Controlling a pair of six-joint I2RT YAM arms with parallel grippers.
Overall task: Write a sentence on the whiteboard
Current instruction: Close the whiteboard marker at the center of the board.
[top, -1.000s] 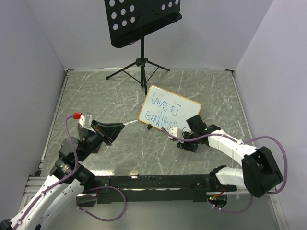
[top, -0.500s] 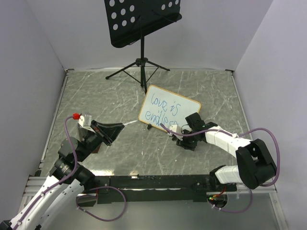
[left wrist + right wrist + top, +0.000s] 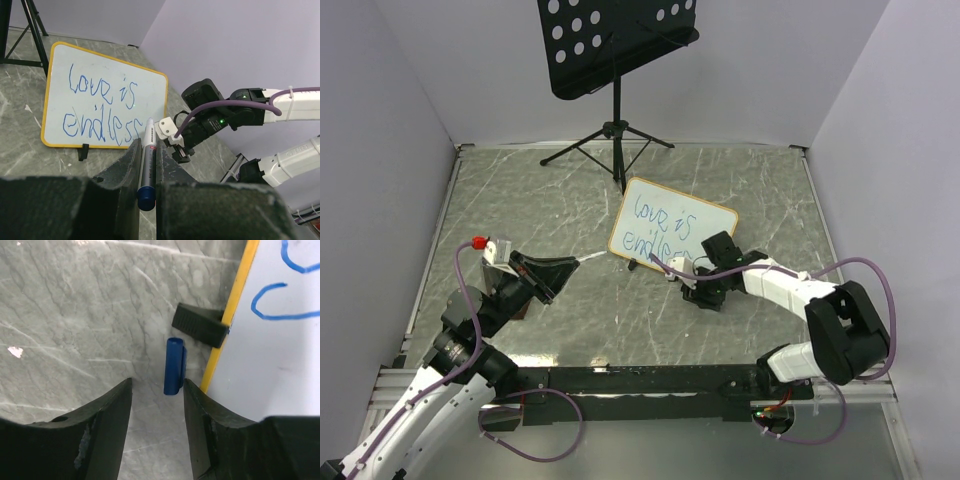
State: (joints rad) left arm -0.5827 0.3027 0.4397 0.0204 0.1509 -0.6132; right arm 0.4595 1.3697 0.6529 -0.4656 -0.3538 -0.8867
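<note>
Toward the middle of the counter [image 3: 520, 200] the whiteboard [image 3: 715, 222] stands propped upright, and the sentence [image 3: 660, 228], "love is endless", looks finished in blue. The left claw [image 3: 146, 145] is clamped on the marker [image 3: 146, 160]. The right claw [image 3: 156, 385] hangs part open and empty, just short of the blue cap [image 3: 174, 366] lying by the frame. Capping seems all that's left.

From above, your right gripper [image 3: 665, 272] hides the last letters of the sentence [image 3: 662, 228], and the marker [image 3: 588, 259] in the left jaws is only a pale sliver. The right wrist camera crops the whiteboard [image 3: 280, 365] to one corner; its blue strokes are unreadable there.
</note>
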